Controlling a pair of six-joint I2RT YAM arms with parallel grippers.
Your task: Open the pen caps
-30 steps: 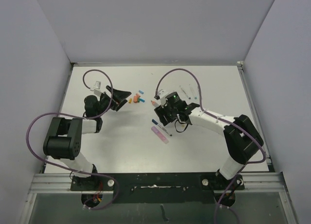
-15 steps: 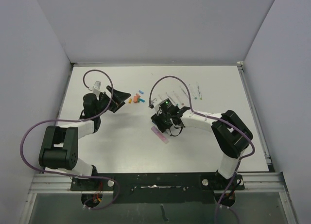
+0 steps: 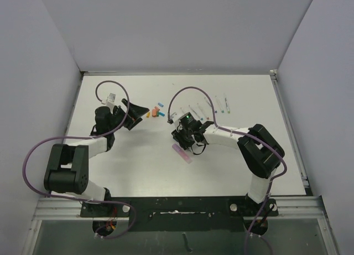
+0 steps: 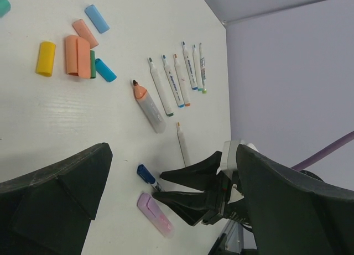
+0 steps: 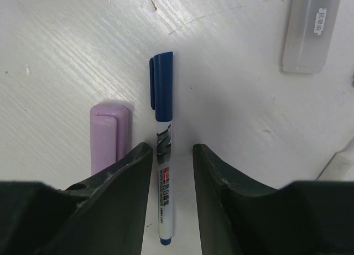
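1. Straddling the pen [image 5: 163, 172], the right gripper [image 5: 168, 150] has its jaws partly parted, one on each side of the white barrel. A sliver of table shows on either side, so I judge there is no grip yet.
2. The pen's long axis runs in line with the fingers. Its blue cap [image 5: 161, 86] is on, at the end pointing away from the wrist, just past the fingertips.
3. The purple marker [image 5: 109, 136] lies parallel, just beside one finger, and could get nudged.
4. The left gripper [image 3: 137, 110] hangs wide open and empty, well apart, near the loose caps [image 4: 77, 56]. The right arm is far nearer the pen.
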